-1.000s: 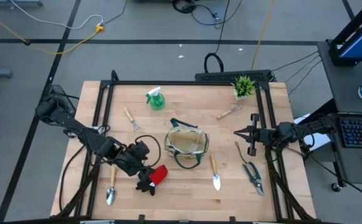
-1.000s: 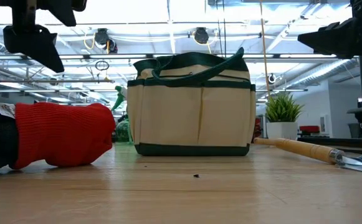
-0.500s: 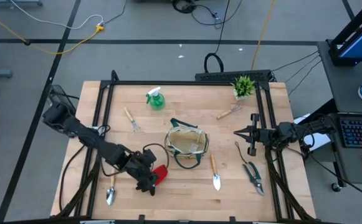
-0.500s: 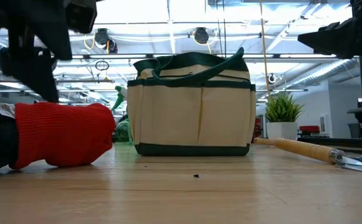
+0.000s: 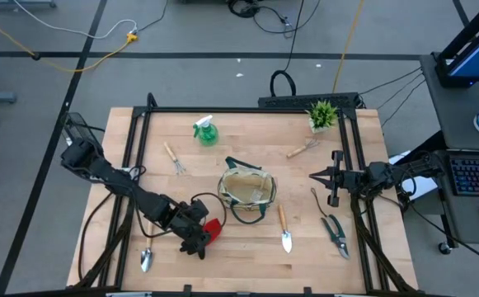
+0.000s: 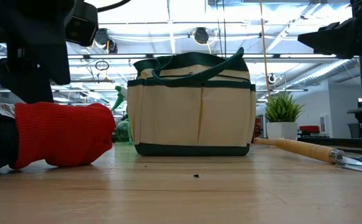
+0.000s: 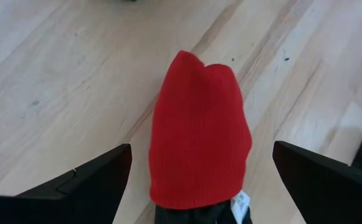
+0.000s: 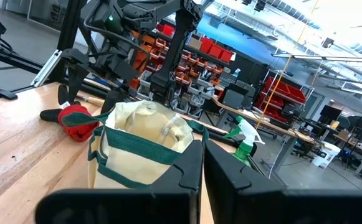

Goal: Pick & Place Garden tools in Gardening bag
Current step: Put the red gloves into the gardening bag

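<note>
Glove [image 7: 199, 143] first, since that's what the left gripper [image 5: 196, 240] is hanging right over near the bench's [image 5: 247, 165] front edge: jaws spread wide, one finger [image 7: 81, 186] on either side of the soft knit red cuff, glove's long axis running straight out ahead between them, black part tucked nearest the wrist. Looks like a straight drop and squeeze. Just beyond sits the gardening bag [image 5: 247, 191], round tan fabric with green trim, mid-bench. Right gripper [image 5: 328, 176] waits at the right edge, jaws together, holding nothing, much farther from the glove.
</note>
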Robot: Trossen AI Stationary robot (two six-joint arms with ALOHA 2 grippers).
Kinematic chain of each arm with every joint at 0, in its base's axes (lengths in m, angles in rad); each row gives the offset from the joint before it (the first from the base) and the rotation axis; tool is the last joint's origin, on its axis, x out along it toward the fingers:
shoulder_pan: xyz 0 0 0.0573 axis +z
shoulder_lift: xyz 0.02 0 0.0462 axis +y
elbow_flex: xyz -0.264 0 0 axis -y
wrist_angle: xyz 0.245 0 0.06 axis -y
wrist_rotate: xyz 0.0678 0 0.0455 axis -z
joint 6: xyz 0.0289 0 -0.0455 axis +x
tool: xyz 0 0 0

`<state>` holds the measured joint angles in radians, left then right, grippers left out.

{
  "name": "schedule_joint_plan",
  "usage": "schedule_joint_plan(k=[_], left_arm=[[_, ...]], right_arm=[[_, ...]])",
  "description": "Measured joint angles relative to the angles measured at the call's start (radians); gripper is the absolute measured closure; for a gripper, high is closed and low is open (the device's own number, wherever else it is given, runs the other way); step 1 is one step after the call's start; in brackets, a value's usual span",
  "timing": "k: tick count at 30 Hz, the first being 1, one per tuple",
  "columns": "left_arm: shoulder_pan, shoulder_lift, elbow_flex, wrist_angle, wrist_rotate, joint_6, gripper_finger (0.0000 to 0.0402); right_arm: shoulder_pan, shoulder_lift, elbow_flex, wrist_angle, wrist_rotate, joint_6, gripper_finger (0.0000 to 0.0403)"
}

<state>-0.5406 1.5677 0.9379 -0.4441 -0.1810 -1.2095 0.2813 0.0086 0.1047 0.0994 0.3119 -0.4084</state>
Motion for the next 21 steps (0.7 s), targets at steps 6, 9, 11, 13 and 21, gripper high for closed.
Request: schedule_joint_plan(k=[6, 9, 11, 13, 21], left_arm=[[0.003, 0.009, 0.0, 0.003, -0.001, 0.029, 0.0002], [0.002, 0.022, 0.0, -0.001, -0.002, 0.029, 0.0002], [0.003, 0.038, 0.001, 0.013, -0.002, 0.025, 0.0002], [0.004, 0.053, 0.0, 0.006, -0.006, 0.023, 0.0002], [0.012, 0.113, 0.001, 0.053, 0.003, 0.023, 0.0002]], right_arm=[[0.0, 0.0, 0.0, 0.0, 0.0, 0.0, 0.0394], [0.0, 0.0, 0.0, 0.0, 0.0, 0.0, 0.0394], [0.0, 0.0, 0.0, 0.0, 0.0, 0.0, 0.0394], [0.0, 0.0, 0.0, 0.0, 0.0, 0.0, 0.0394], [0.0, 0.0, 0.0, -0.004, 0.0, 0.0, 0.0394]])
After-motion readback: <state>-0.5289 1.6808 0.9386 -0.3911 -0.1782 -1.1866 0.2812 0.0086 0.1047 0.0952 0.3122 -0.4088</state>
